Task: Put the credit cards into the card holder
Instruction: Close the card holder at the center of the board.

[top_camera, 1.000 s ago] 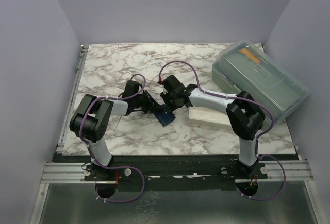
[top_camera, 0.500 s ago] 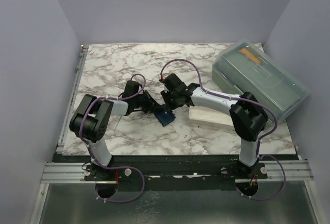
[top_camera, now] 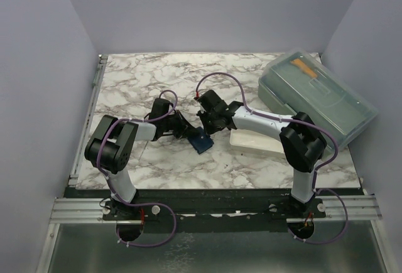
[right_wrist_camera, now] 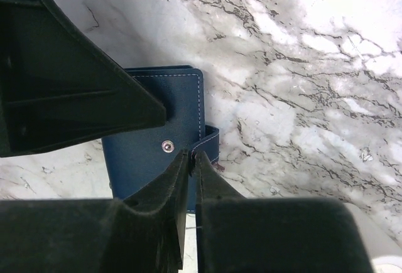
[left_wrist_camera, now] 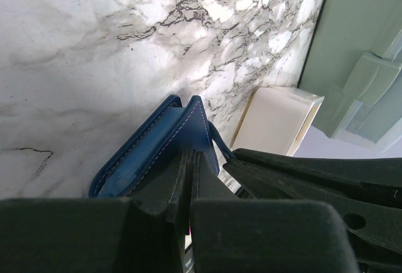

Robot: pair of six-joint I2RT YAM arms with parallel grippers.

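Observation:
The card holder (top_camera: 201, 141) is a dark navy wallet lying on the marble between my two grippers. In the right wrist view the card holder (right_wrist_camera: 151, 166) shows its pale snap dot (right_wrist_camera: 167, 146) and a side strap (right_wrist_camera: 211, 140). My right gripper (right_wrist_camera: 191, 155) is shut on the strap where it meets the cover. My left gripper (left_wrist_camera: 190, 154) is shut on the edge of a navy flap of the card holder (left_wrist_camera: 160, 141), which is tilted up. From above, the left gripper (top_camera: 188, 132) and right gripper (top_camera: 209, 130) meet over it. The credit cards are out of view.
A white rectangular tray (top_camera: 254, 142) lies just right of the wallet, also seen as the tray (left_wrist_camera: 276, 117). A large grey-green translucent box (top_camera: 317, 100) holding an orange strip (top_camera: 304, 67) fills the back right. Marble table (top_camera: 144, 78) stretches left and back.
The right gripper's jaws have narrowed onto the wallet's strap. The right arm shifted slightly a second ago and has since held still. The left arm has not moved.

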